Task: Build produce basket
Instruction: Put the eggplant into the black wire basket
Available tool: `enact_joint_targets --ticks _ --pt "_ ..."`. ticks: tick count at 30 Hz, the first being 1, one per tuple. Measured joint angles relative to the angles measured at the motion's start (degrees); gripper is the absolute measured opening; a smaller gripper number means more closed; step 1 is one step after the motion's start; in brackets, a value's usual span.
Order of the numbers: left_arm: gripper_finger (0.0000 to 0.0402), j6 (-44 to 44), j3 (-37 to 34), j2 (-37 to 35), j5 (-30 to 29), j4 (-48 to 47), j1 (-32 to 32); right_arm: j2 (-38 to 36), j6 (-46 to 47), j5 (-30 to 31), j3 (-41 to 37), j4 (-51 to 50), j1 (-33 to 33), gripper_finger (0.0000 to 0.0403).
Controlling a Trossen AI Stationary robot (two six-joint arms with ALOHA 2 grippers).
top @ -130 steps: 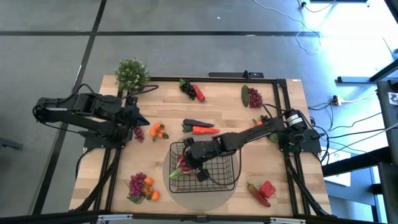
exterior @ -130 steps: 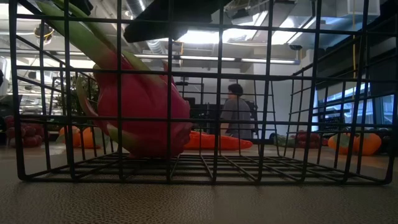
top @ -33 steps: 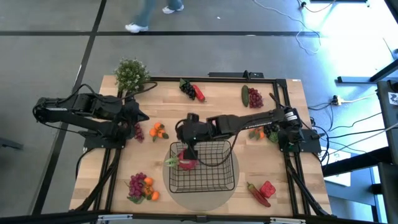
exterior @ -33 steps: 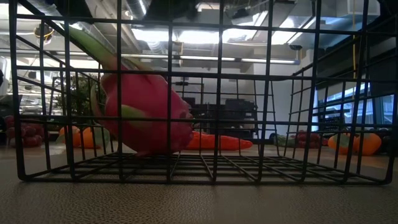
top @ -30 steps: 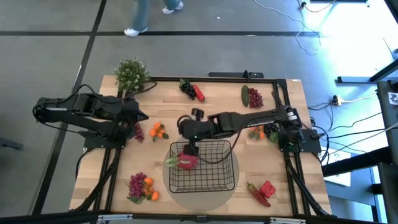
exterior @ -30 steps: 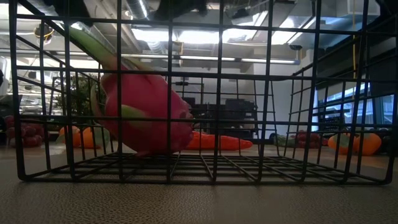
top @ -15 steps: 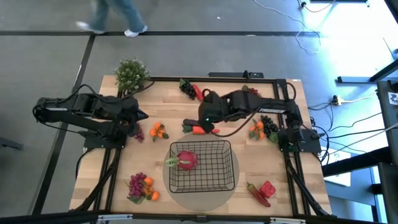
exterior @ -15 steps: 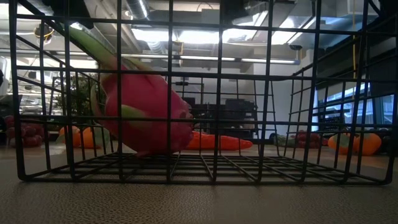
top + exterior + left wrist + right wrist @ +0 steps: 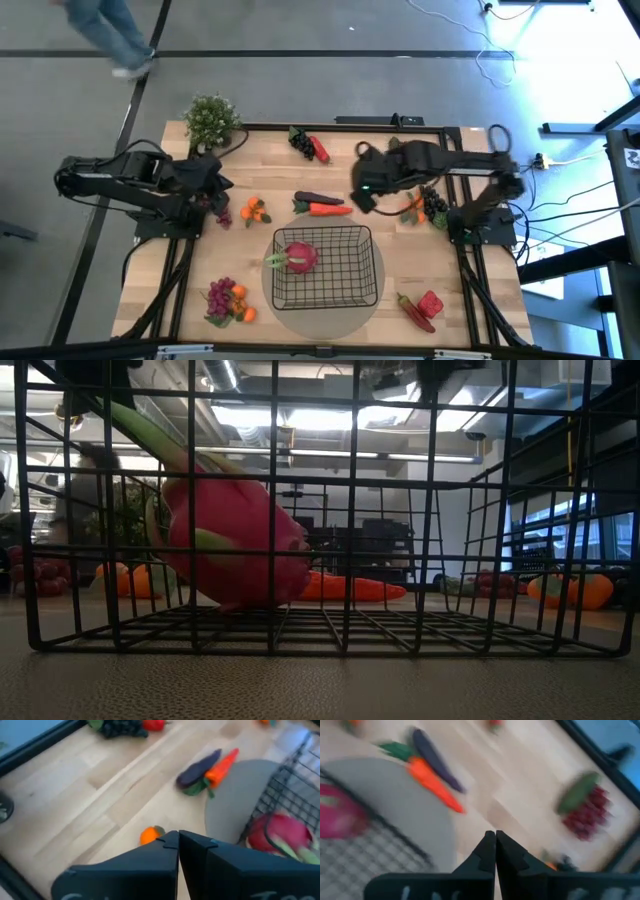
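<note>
Right claw [image 9: 362,199] closed and empty, arm stretched over the table, left claw [image 9: 224,190] closed, arm folded at its side

A dragon fruit [image 9: 301,258] lies in the basket [image 9: 350,290], carrot [image 9: 329,210] just behind.

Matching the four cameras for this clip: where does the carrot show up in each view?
High: carrot just beyond the basket.
Low: carrot behind the far mesh, centre.
Left wrist: carrot beside the eggplant.
Right wrist: carrot upper left.
Shared landmark: the pink dragon fruit in the basket.
</note>
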Motion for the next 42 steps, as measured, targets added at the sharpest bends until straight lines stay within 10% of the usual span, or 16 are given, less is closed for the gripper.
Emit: enact_joint_targets --ticks 8,18,42 --pt "0.0000 -4.7 -1.1 0.6 -5.2 0.5 0.0 -15.0 14.3 -2.8 -21.0 6.4 -3.9 0.0000" --pt "0.0000 -5.0 -1.2 1.0 -5.2 1.1 0.2 -17.2 10.6 -10.5 -28.0 9.4 -7.4 0.0000" --pt "0.0000 -7.3 -1.2 1.0 -5.2 1.1 0.2 -11.5 -34.5 -21.3 -28.1 36.3 -10.0 0.0126"
